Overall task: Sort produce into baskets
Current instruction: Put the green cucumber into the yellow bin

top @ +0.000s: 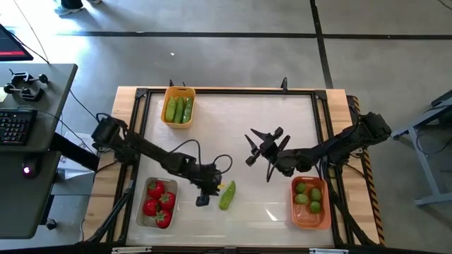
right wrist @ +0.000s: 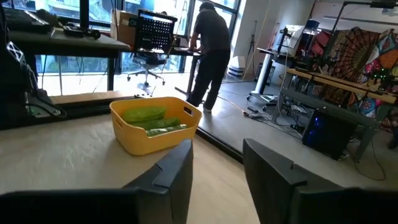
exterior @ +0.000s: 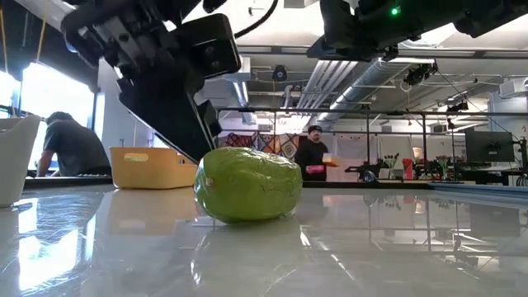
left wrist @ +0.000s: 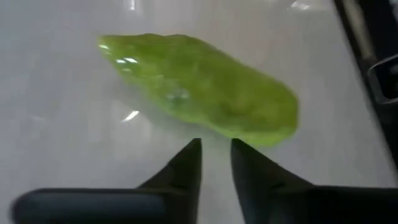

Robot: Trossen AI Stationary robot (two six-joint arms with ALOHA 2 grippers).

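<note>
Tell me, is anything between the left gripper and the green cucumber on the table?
Nothing: in the left wrist view only bare table separates the left gripper from the cucumber.

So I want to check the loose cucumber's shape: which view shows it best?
The left wrist view: the cucumber fills it lengthwise, just beyond the left gripper. The low view shows it end-on, the high view small; the right wrist view misses it.

No readable text, labels or numbers anywhere.
</note>
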